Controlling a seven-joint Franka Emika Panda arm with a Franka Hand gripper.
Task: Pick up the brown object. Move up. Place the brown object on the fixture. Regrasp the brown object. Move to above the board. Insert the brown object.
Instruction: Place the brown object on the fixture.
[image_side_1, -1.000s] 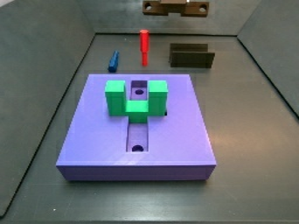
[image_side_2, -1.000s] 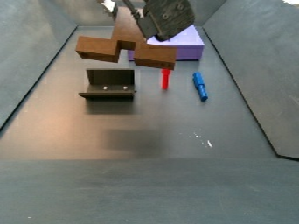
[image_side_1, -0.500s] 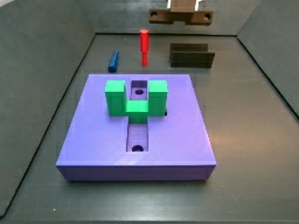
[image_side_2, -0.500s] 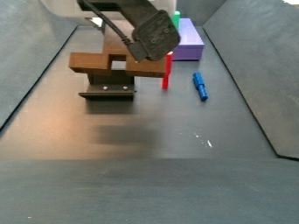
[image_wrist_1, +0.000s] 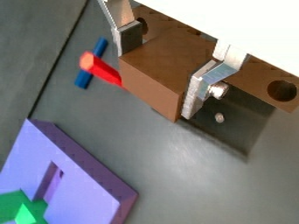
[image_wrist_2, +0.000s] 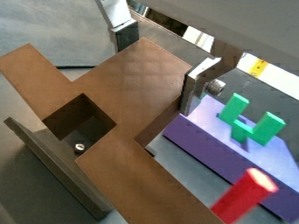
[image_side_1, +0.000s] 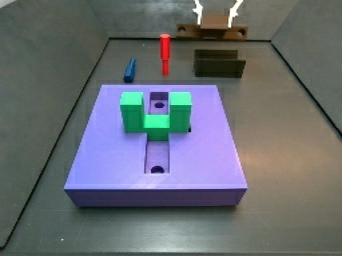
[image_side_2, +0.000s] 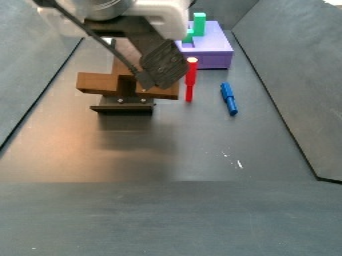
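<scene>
Pincer (image_wrist_1: 170, 59) clamped on the brown object (image_wrist_1: 176, 66), silver fingers (image_wrist_1: 208, 80) pressing its two long sides; a wrist view shows the same grip (image_wrist_2: 156, 59) on the wide brown face (image_wrist_2: 128, 87)

Brown object sits directly over the fixture (image_wrist_1: 239, 118). In a side view the bar (image_side_2: 107, 84) lies level across the top of the fixture (image_side_2: 123, 105); held above it, not touching. Bar overhangs the fixture on both ends in that view. Round hole near one end of the bar shows in a wrist view

Pincer seen from the far side (image_side_1: 214, 18) at the back of the bench (image_side_1: 287, 160), bar (image_side_1: 214, 32) above the fixture (image_side_1: 221, 65)

Board (image_side_1: 156, 150) lies well apart from the fixture, toward the near end in that side view. Green U-shaped block (image_side_1: 155, 112) stands on it astride the central slot; one round hole visible in the slot nearer the camera

Red peg (image_side_1: 164, 50) stands upright between board and back wall, beside the fixture. Blue peg (image_side_1: 131, 69) lies flat just beside the red one. Both also show in a side view, red (image_side_2: 191, 78) and blue (image_side_2: 229, 98), to the right of the fixture
</scene>
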